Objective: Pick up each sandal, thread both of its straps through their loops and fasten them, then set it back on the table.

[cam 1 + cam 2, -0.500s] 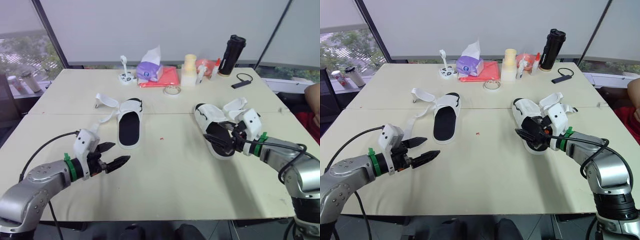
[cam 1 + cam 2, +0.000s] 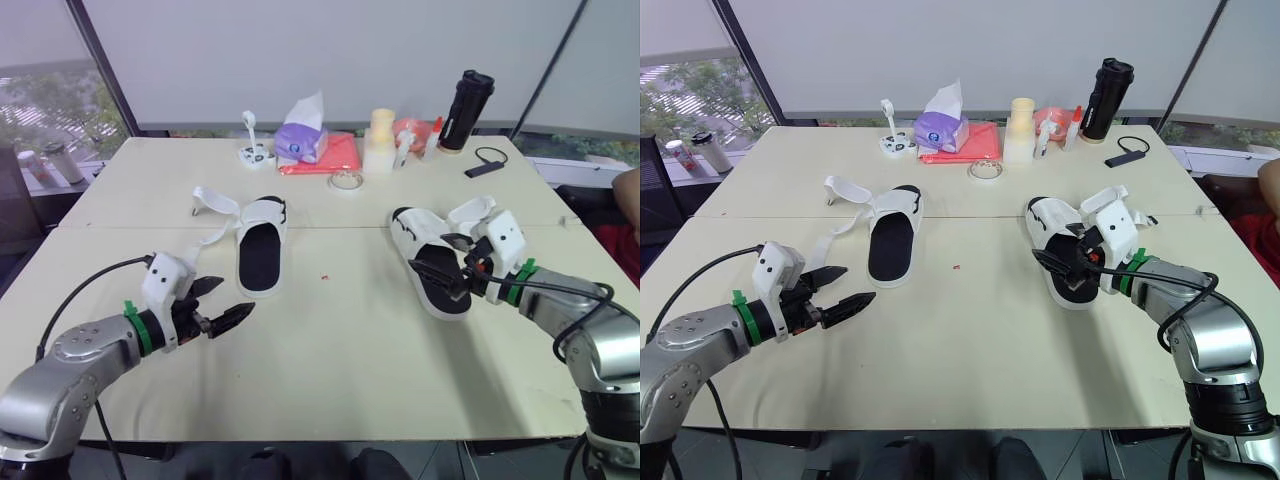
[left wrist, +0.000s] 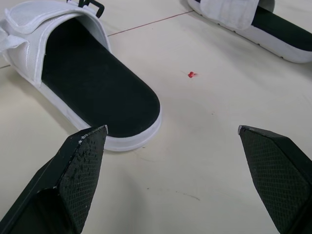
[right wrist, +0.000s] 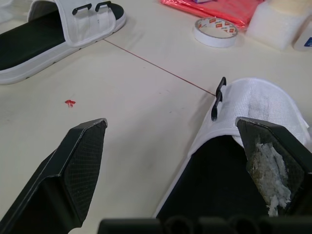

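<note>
Bearing a left sandal (image 2: 258, 255) and right sandal (image 2: 412, 230), the cream table (image 2: 350, 360) fronts blinds (image 2: 330, 60).

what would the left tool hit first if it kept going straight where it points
Likely the bare table near the red speck; the left tool, open, would pass just beside the heel end of the sandal. Depth is unclear.

No writing can be read anywhere. The tape roll (image 4: 214, 32), toward the 12 o'clock edge of the table (image 2: 350, 350), carries small red print, too fine to make out. The purple tissue pack (image 2: 938, 128), at about 11 o'clock from it, has pale markings, likewise illegible. The left sandal (image 2: 258, 250) and the right sandal (image 2: 412, 230) show no legible mark.
</note>
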`<action>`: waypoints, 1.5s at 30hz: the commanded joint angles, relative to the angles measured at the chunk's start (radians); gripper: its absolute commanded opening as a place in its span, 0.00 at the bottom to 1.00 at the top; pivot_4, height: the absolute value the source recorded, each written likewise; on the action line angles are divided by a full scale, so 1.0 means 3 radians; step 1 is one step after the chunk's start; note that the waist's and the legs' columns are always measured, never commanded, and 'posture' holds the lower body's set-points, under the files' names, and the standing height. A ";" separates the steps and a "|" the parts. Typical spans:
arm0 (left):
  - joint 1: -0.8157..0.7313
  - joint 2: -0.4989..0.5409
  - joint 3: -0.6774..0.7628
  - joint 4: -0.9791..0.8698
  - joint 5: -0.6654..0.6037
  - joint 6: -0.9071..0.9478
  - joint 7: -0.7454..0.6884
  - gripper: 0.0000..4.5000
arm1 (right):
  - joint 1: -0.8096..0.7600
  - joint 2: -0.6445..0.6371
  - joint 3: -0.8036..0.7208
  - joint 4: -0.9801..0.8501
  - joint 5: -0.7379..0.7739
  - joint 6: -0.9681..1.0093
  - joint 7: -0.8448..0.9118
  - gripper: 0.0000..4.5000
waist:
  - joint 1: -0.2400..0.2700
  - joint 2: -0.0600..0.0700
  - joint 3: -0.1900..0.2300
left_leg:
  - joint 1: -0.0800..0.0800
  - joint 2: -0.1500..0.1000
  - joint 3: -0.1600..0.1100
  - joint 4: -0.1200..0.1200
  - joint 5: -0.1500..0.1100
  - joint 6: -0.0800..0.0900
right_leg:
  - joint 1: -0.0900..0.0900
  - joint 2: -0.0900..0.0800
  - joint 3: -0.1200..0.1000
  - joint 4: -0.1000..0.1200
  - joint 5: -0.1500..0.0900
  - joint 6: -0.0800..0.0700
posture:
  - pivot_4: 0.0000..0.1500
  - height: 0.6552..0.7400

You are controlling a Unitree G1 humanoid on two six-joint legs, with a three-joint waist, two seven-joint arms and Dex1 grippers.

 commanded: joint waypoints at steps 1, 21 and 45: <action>-0.0086 0.0002 0.0033 -0.0034 -0.0050 -0.0024 -0.0004 0.99 | -0.0057 0.0013 -0.0041 -0.0032 -0.0038 -0.0100 -0.0032 1.00 | 0.0001 0.0000 0.0000 | 0.0000 0.0000 0.0000 0.0000 0.0000 0.0000 | 0.0000 0.0000 0.0000 0.0000 0.0000 0.0000 | 1.00 1.00; -0.1341 0.0443 -0.0553 0.0323 -0.0571 0.0431 -0.1132 0.99 | -0.0242 -0.0226 0.0715 0.0683 -0.1710 -0.1348 -0.0461 1.00 | -0.0020 0.0000 0.0001 | 0.0000 0.0002 0.0003 0.0004 0.0003 -0.0004 | -0.0005 0.0007 -0.0001 0.0010 0.0000 0.0000 | 1.00 1.00; -0.1072 0.0202 -0.0464 0.0151 -0.0650 0.0432 -0.0651 1.00 | -0.1430 -0.0030 0.1638 0.3063 -0.3420 -0.3103 -0.1771 0.17 | -0.0026 0.0000 0.0001 | -0.0005 0.0000 0.0005 0.0006 0.0009 -0.0013 | -0.0014 0.0006 0.0001 0.0017 0.0000 0.0000 | 1.00 1.00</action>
